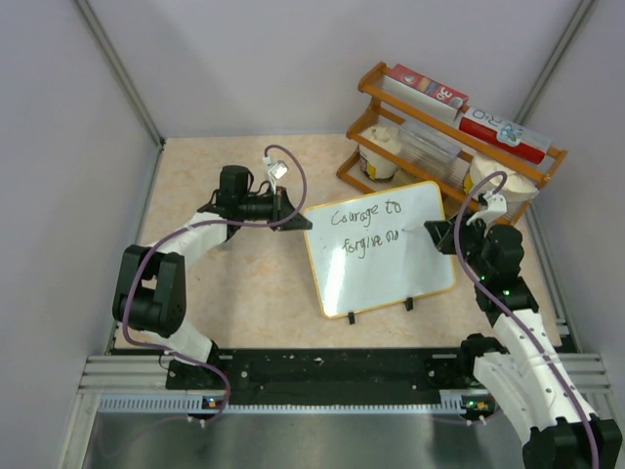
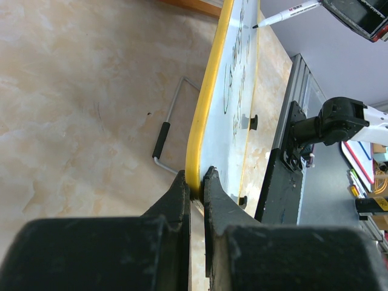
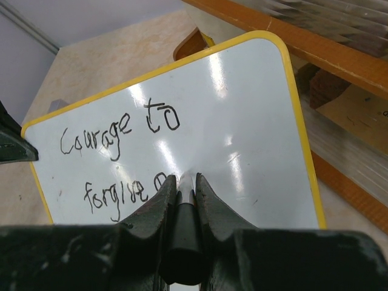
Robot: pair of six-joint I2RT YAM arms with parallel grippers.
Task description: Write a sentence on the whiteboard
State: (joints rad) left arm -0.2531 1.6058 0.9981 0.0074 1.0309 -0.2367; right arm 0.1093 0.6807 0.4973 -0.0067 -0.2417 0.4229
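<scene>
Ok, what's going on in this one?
The left hand is clamped on the yellow rim of the whiteboard, steadying it where it stands on the table. The right hand grips a marker, its tip at the board near the end of the second line. The sentence reads "Courage to", then "forgive" and the start of another word, so the writing looks unfinished.

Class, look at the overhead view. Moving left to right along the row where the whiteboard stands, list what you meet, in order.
left fingers → whiteboard (its yellow left rim) → sentence → marker → right fingers
</scene>
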